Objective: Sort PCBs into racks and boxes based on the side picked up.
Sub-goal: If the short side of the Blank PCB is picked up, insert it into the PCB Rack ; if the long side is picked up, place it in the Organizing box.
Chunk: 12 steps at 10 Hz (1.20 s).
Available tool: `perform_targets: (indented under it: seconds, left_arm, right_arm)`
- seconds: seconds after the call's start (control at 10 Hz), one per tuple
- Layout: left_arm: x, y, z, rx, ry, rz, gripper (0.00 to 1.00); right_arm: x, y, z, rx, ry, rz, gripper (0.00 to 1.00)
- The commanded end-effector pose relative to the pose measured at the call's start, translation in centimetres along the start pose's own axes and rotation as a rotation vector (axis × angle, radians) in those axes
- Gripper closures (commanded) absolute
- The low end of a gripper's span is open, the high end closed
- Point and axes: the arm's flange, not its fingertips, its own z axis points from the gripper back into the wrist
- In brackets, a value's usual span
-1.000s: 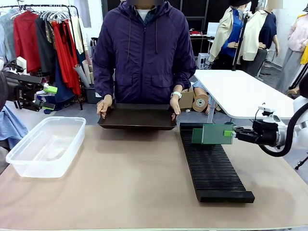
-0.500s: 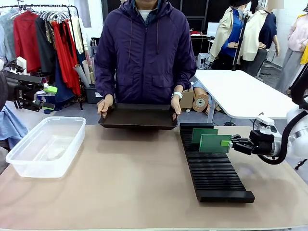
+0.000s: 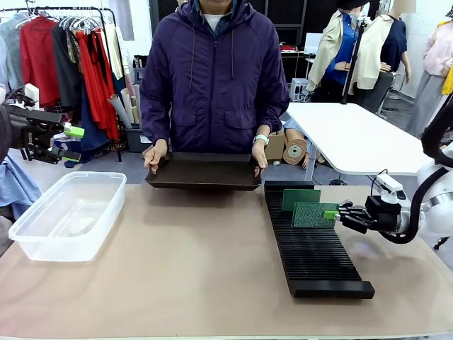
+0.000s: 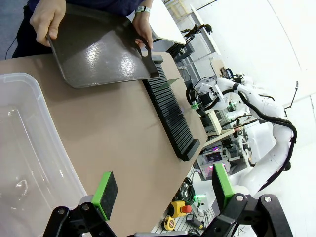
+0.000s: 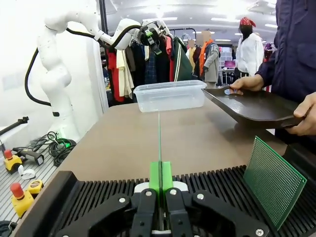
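The right gripper [image 3: 331, 213], clamped on a PCB [image 3: 313, 214] held edge-down over the rack [image 3: 311, 244], is slotting it in just ahead of the one PCB [image 3: 300, 198] already standing there; next it must seat the board squarely, then let go. I count two PCBs, one rack, one box [image 3: 67, 212], one tray [image 3: 204, 172], seemingly empty. The left gripper [image 4: 163, 190] hangs wide open above the box.
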Motion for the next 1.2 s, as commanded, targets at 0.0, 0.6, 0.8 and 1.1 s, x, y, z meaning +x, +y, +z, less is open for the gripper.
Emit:
perform_targets:
  seconds: [0.0, 0.6, 0.8, 1.1]
  left_arm:
    - [0.0, -0.1, 0.0, -0.003, -0.002, -0.003, 0.00]
    - [0.0, -0.1, 0.0, -0.003, -0.002, -0.003, 0.00]
    - [0.0, -0.1, 0.0, -0.003, -0.002, -0.003, 0.00]
    - [0.0, -0.1, 0.0, -0.003, -0.002, -0.003, 0.00]
  right_arm:
    - [-0.2, -0.6, -0.1, -0.005, 0.022, 0.031, 1.00]
    - [-1.8, -2.0, 0.0, -0.011, 0.080, 0.021, 1.00]
    - [-2.3, -2.1, 0.0, -0.009, 0.085, 0.013, 1.00]
    - [-2.2, -2.1, 0.1, -0.006, 0.081, 0.011, 1.00]
